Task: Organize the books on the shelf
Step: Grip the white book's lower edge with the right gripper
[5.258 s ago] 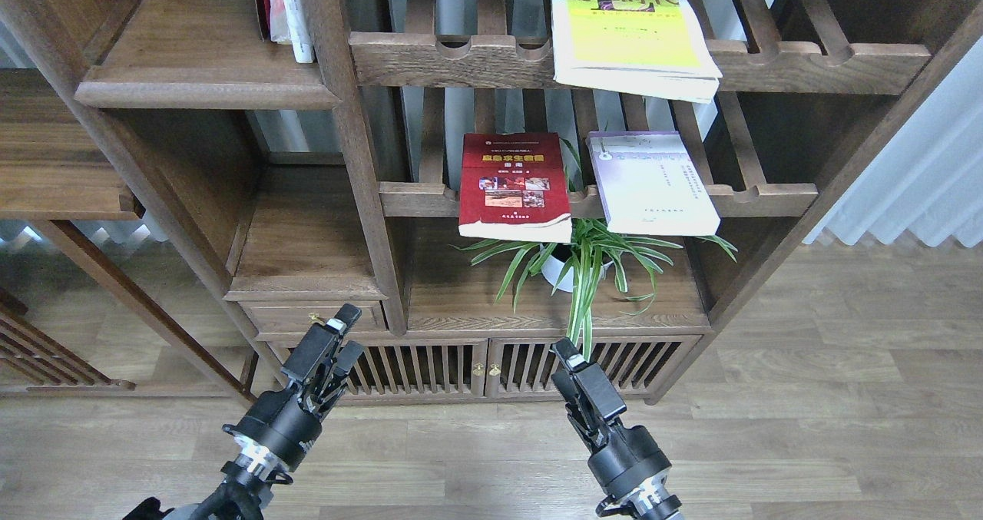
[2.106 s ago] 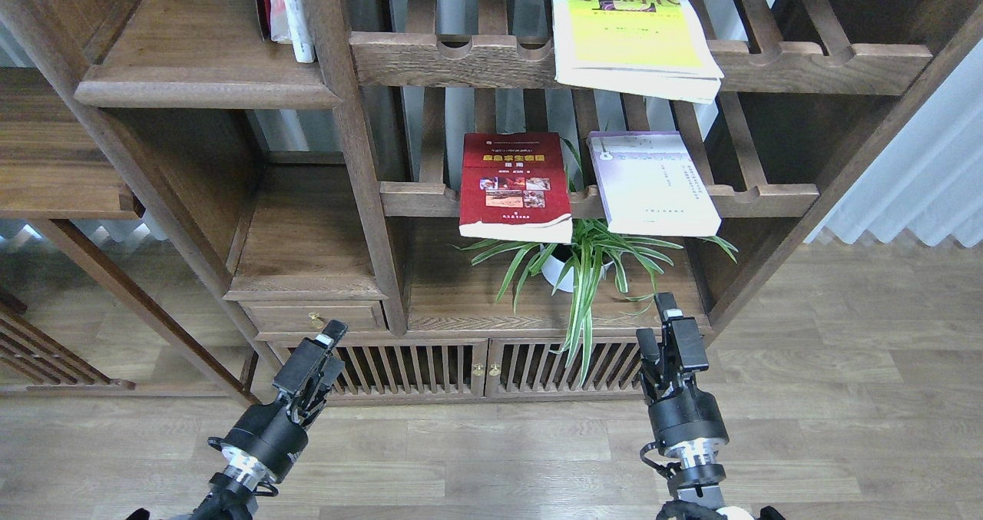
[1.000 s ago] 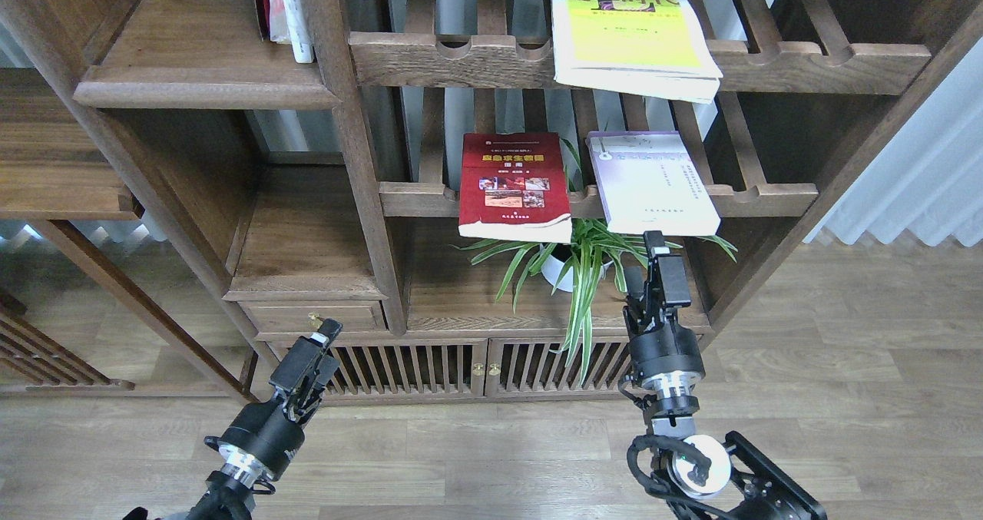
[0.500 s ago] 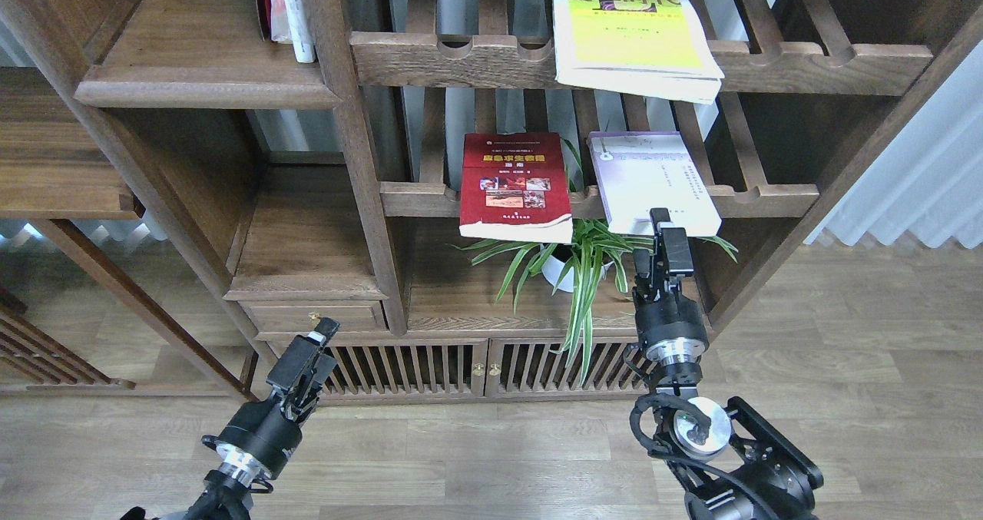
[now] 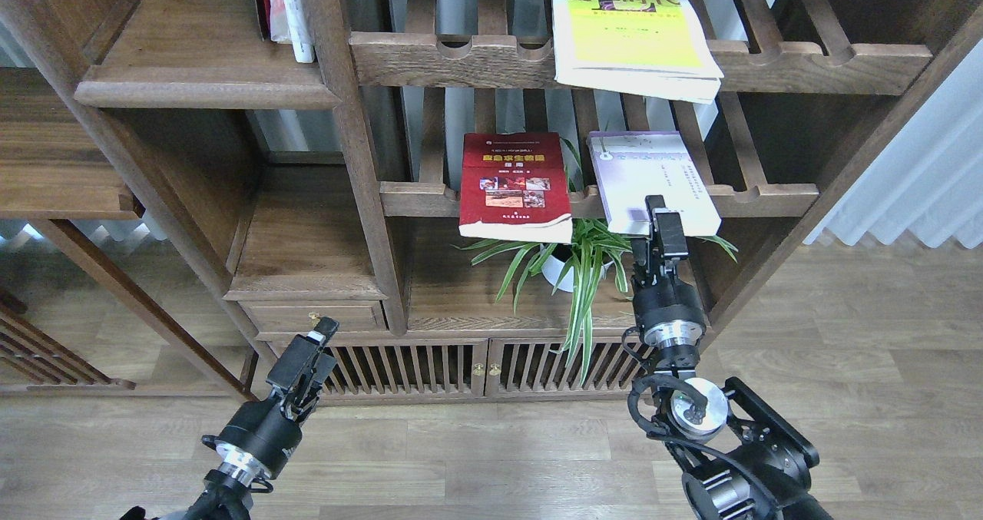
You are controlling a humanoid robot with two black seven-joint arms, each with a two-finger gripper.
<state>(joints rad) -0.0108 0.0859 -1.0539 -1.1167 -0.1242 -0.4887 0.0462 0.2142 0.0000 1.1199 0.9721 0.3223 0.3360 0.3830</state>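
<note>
Three books lie flat on slatted racks. The yellow-green book [image 5: 626,28] overhangs the upper rack. Below it, the red book [image 5: 513,186] and the pale lavender book [image 5: 653,170] lie side by side on the lower rack. My right gripper [image 5: 653,224] is raised to the lavender book's front edge. It is open, with one finger [image 5: 666,228] over the cover's near edge and the other below it. My left gripper [image 5: 316,347] hangs low in front of the cabinet, open and empty. The solid shelf [image 5: 192,90] is at the upper left.
White-spined upright books [image 5: 290,13] stand at the right end of the solid shelf. A potted spider plant [image 5: 576,266] sits just left of my right gripper under the lower rack. Slatted cabinet doors [image 5: 430,366] are below, and a pale curtain [image 5: 914,174] hangs at the right.
</note>
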